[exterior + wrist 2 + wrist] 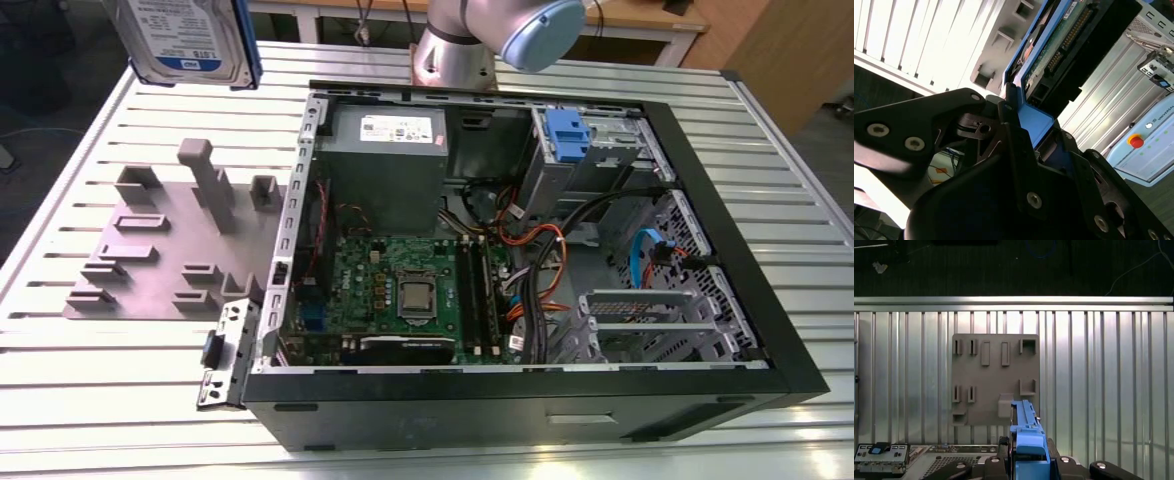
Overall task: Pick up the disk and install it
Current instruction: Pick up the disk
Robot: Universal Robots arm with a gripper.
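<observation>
The disk (187, 40), silver-grey with a white-and-blue label and a blue carrier bracket, hangs high above the table at the exterior view's far left. It is lifted off the grey holder block (174, 250). In the first wrist view the disk (1026, 425) shows edge-on over that holder block (996, 375). My gripper (1029, 462) is shut on its blue bracket. The second wrist view shows the gripper (1029, 130) clamped on the blue bracket, with the disk's (1064, 45) circuit-board side facing the camera.
An open computer case (747, 300) lies on the slatted metal table (80, 400) to the exterior view's right. Inside are a grey power supply (387, 130), a motherboard (400, 290), cables and a drive bay with a blue carrier (567, 135). The arm's base (461, 50) stands behind the case.
</observation>
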